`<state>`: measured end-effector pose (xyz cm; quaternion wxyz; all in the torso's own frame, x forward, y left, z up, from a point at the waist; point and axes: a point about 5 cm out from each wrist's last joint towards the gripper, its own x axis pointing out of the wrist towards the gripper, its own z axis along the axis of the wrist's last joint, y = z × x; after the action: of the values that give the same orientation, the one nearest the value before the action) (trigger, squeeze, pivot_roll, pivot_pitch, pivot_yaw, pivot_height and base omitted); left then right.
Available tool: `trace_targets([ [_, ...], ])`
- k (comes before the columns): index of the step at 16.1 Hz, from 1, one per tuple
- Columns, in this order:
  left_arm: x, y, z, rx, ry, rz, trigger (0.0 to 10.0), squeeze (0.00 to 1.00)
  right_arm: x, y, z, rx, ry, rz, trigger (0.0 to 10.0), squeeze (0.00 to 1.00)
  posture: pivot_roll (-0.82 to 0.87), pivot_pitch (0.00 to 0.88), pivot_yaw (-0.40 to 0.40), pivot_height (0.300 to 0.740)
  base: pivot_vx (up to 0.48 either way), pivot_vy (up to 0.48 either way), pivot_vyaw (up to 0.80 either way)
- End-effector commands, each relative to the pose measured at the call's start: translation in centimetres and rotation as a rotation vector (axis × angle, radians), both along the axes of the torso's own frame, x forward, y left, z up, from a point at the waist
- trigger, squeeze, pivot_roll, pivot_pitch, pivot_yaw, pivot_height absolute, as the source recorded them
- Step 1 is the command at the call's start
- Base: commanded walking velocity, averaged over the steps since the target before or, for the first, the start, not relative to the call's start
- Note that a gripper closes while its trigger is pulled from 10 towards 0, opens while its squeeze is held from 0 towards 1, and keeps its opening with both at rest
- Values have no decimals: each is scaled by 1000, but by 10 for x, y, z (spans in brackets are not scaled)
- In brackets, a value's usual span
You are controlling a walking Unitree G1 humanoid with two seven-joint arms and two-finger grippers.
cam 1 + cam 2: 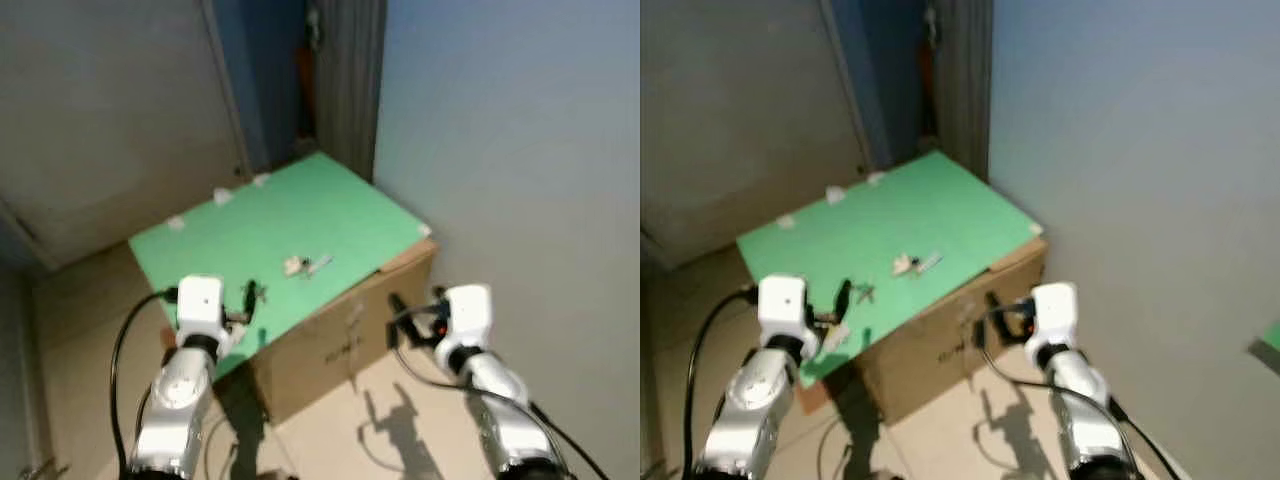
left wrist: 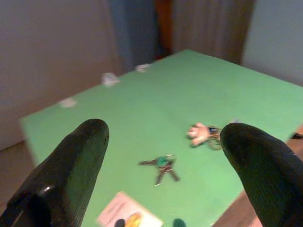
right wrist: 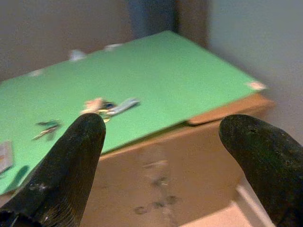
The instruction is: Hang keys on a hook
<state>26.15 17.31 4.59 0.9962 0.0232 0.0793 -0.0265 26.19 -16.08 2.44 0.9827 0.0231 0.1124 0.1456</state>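
Keys (image 1: 306,266) on green board (image 1: 330,205), second bunch (image 2: 161,166) nearer

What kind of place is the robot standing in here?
Probably a bare corner of a home: plain walls, a tiled floor, and a cardboard box topped with a green sheet holding keys.

Spread fingers (image 2: 71,170) frame keys (image 2: 161,166), seemingly green-tagged.

You're in a plain home corner, likely an entryway. A cardboard box (image 1: 345,345) topped with a green sheet (image 1: 280,235) stands on pale tile floor (image 1: 400,420). Bare blue-grey wall (image 1: 520,150) right of the box; behind it, a dark door gap (image 1: 300,80) and curtain (image 1: 350,70).
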Motion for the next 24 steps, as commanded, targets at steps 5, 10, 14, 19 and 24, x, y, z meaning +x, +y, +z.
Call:
trace_targets([
  [5, 2, 4, 0, 21, 4, 21, 10000, 0, -1, -2, 1, -37, -1, 32, 10000, 0, -182, 0, 93, 717, 0, 0, 587],
  [10, 3, 2, 1, 37, -6, 10, 10000, 0, 2, -7, 2, -29, 0, -1, 10000, 0, -181, 0, 90, 717, 0, 0, 225],
  [14, 2, -6, 4, 0, -31, -42, 10000, 0, 1, -6, 1, -30, -2, 3, 10000, 0, -179, 0, 90, 717, 111, 0, 0],
  [19, 3, -13, 3, 28, -30, -65, 10000, 0, 0, -3, 2, -31, -8, 12, 10000, 0, -182, 0, 92, 717, 478, 0, 0],
  [24, 7, -20, 2, 63, -9, -102, 10000, 0, -2, -2, 1, -30, -7, 11, 10000, 0, -188, 1, 99, 717, 480, 0, 0],
])
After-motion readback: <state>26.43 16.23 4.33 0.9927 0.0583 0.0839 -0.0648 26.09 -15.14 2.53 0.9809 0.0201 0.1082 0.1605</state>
